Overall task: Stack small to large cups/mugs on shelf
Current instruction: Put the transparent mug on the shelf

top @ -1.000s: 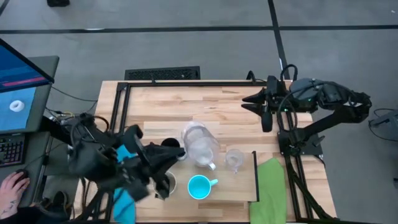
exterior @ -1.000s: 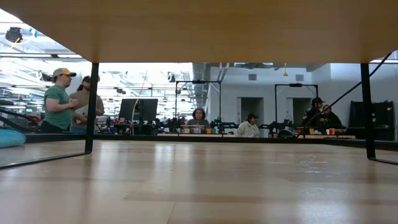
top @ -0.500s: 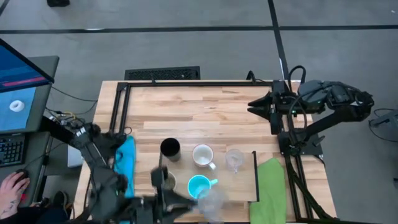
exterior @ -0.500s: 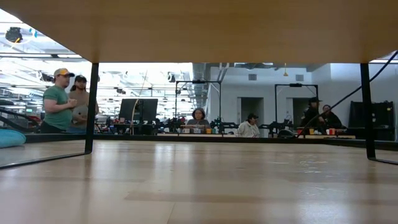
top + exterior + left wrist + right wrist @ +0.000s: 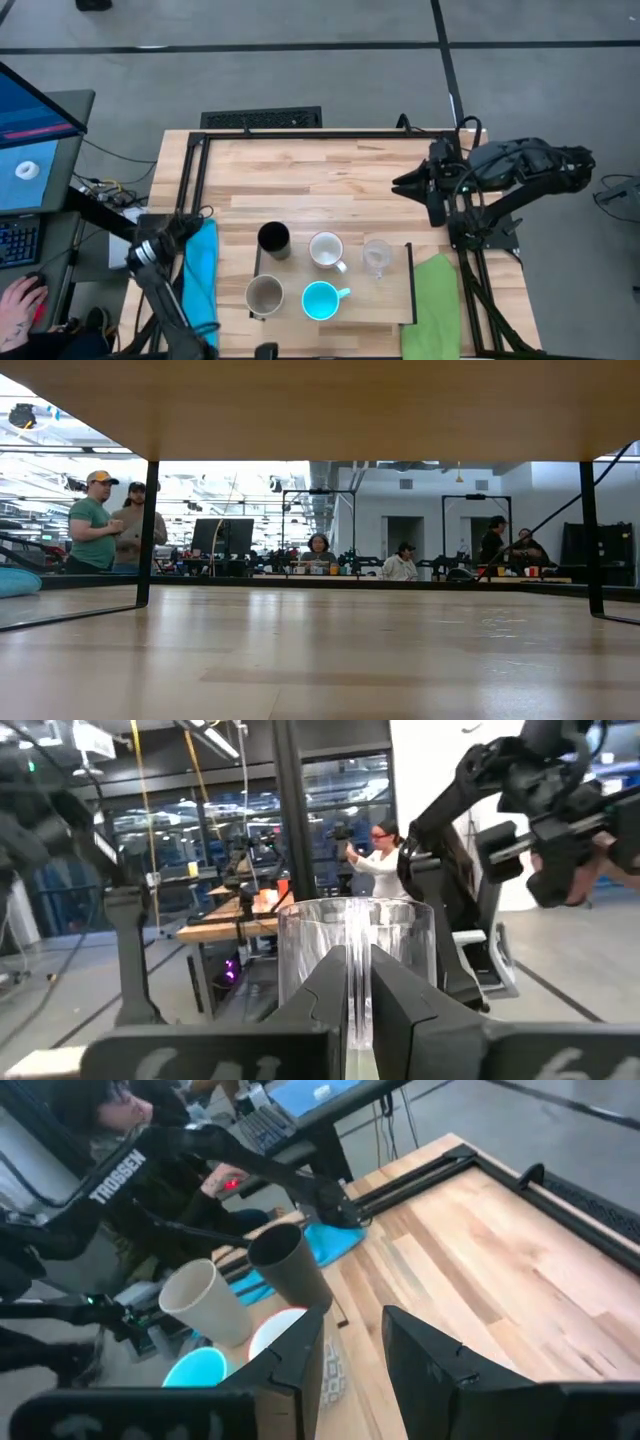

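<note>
Clear glass [image 5: 352, 955] was pinched in left gripper [image 5: 352, 995], off table's near-left edge. Step: carrying it; next, nest on shelf [image 5: 405, 300]. Right gripper [image 5: 345, 1350] spread, waiting above far-right.

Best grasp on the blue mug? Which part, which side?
Blue mug stands upright, mouth up, handle toward the green cloth, beige mug close opposite. Probably come from above and pinch the handle-side rim wall. Left gripper holds a clear glass, so use the open right gripper.
</note>
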Robot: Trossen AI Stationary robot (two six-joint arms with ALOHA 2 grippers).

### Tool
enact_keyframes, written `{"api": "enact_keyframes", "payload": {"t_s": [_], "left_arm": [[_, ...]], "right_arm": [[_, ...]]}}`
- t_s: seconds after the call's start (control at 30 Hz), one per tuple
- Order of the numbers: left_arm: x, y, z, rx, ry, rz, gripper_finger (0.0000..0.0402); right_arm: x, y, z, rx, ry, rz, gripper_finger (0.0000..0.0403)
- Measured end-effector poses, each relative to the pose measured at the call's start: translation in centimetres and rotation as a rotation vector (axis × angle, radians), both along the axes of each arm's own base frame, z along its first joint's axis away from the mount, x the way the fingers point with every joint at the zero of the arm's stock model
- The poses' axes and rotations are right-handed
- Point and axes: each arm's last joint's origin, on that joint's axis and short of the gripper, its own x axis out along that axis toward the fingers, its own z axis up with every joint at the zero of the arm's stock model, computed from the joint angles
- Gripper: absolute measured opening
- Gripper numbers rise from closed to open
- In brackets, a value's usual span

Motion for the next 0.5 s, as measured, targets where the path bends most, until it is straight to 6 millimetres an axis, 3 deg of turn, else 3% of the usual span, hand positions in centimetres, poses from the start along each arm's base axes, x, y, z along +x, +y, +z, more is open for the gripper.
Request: {"api": "enact_keyframes", "payload": {"t_s": [0.3,0.5], "left_arm": [[3.6,-2.2,-7.6,-0.116,0.012,0.098,0.0016],[6.1,-1.6,-11.1,-0.192,-0.020,0.179,0.0006]], "right_arm": [[0.9,1.0,-0.6,0.011,0.031,0.027,0.0127],[0.8,1.7,-0.6,0.013,0.026,0.064,0.0127]]}}
